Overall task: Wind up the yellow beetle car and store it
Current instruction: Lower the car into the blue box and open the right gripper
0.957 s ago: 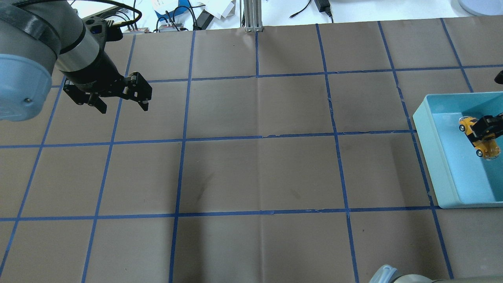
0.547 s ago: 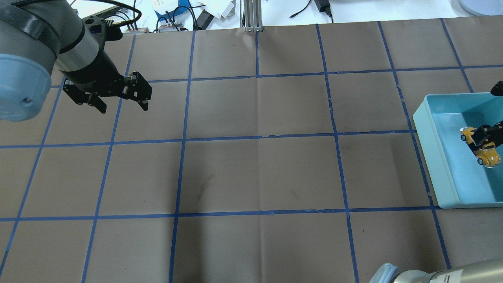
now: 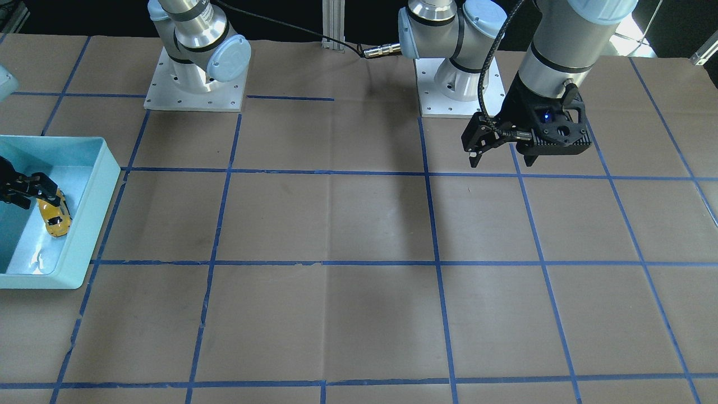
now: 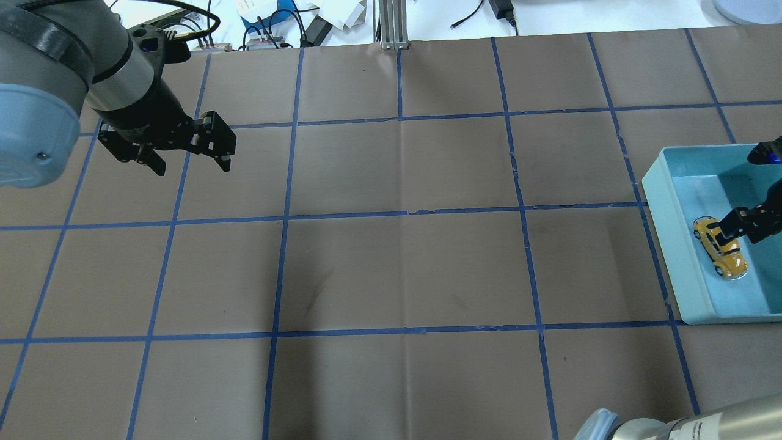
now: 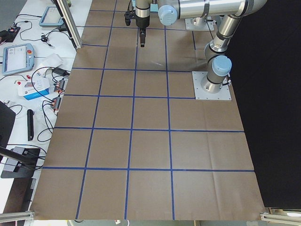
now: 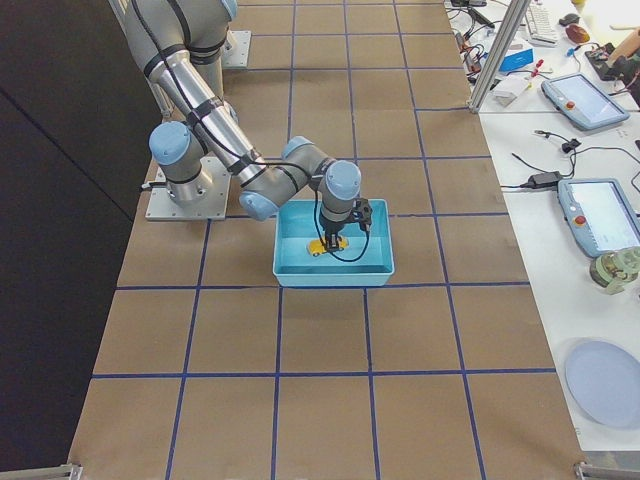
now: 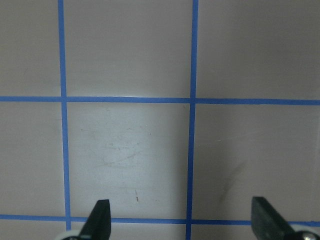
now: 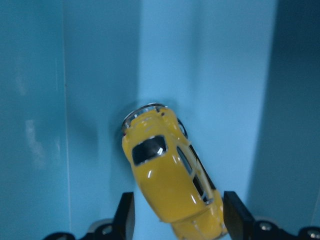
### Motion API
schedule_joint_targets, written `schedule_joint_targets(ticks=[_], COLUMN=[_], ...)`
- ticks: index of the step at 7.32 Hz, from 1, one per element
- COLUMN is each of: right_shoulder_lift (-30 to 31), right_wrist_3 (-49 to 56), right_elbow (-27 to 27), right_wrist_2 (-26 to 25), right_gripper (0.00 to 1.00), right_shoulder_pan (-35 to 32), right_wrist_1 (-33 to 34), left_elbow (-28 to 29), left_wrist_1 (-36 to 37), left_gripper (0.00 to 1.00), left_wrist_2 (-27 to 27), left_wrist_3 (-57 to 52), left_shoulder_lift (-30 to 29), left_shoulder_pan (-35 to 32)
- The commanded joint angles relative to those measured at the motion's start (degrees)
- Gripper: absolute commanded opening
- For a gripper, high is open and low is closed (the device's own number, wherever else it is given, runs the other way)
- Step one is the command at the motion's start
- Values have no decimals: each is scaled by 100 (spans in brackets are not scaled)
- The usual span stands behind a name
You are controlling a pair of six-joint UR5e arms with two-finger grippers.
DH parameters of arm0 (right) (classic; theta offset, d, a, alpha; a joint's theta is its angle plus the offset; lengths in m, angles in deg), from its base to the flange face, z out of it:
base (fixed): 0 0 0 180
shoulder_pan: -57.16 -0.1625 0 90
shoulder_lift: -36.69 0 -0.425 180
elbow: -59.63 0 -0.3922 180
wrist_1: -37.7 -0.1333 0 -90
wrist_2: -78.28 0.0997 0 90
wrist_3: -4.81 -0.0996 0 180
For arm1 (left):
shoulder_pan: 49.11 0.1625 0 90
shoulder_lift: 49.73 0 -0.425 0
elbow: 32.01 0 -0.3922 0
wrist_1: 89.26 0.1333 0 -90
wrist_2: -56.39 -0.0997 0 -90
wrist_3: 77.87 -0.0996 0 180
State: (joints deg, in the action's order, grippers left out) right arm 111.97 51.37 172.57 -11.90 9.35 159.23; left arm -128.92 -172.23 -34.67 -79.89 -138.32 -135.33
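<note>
The yellow beetle car (image 4: 719, 247) lies on the floor of the light blue bin (image 4: 663, 226), at a slant, and also shows in the front view (image 3: 55, 217). My right gripper (image 4: 736, 229) reaches down into the bin. In the right wrist view its fingertips (image 8: 126, 216) straddle the car's (image 8: 167, 175) rear, slightly open, with a gap on the left side. My left gripper (image 4: 192, 166) hangs open and empty over the far left of the table; its wrist view shows only paper between the fingertips (image 7: 100, 220).
Brown paper with a blue tape grid (image 4: 403, 214) covers the table. The bin's walls (image 3: 95, 224) stand close around my right gripper. Cables and devices (image 4: 275, 24) lie beyond the far edge. The arm bases (image 3: 193, 90) stand at the robot's side.
My right gripper has lowered the car into the bin. The car now lies on the floor, further left than the fingers. The left arm has not moved.
</note>
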Motion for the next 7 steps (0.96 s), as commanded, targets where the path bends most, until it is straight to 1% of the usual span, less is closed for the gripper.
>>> schedule_joint_targets(ticks=[1, 2, 3, 4, 5, 7], right_shoulder_lift=[47, 152, 632, 1063, 1293, 1698], right_wrist_3=[20, 12, -49, -302, -818, -1986], right_elbow=[9, -78, -262, -316, -325, -395], right_wrist_2=[0, -44, -96, -10, 78, 88], right_gripper=[100, 100, 100, 100, 100, 100], right_shoulder_pan=[0, 0, -61, -183, -497, -1349], right_wrist_1=[37, 19, -111, -330, -550, -989], left_elbow=[-3, -3, -3, -3, -3, -12], left_wrist_1=[0, 0, 0, 0, 0, 0], left_gripper=[100, 100, 100, 100, 100, 100], left_wrist_2=[0, 0, 0, 0, 0, 0], left_wrist_3=[0, 0, 0, 0, 0, 0], left_shoulder_lift=[0, 0, 0, 0, 0, 0], left_shoulder_pan=[0, 0, 0, 0, 0, 0])
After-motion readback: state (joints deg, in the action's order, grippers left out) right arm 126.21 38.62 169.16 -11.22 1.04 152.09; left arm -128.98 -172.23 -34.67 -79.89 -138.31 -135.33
